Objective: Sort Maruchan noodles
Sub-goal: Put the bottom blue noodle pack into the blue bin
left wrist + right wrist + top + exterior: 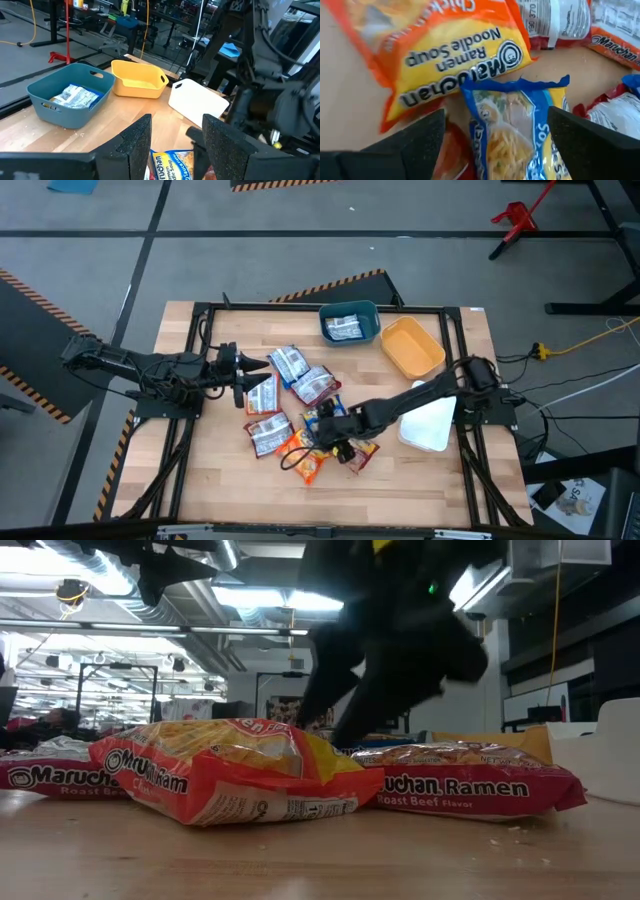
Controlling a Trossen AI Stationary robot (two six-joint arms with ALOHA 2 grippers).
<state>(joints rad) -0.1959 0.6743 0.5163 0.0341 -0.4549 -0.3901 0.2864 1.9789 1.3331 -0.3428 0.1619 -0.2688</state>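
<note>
The right gripper (pixel 325 428) stands wide over a blue packet (pixel 520 130) in the Maruchan noodles (pixel 300 405) pile at the worktop's (pixel 420 480) centre; the left gripper (pixel 262 367) waits at nine o'clock, jaws parted

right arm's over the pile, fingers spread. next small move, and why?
Probably lower and close on the blue-and-yellow plastic noodle packet. The right gripper is open with that packet lying between its fingers, over the orange-and-yellow packet. It isn't gripped yet. The left gripper waits at the pile's left edge.
</note>
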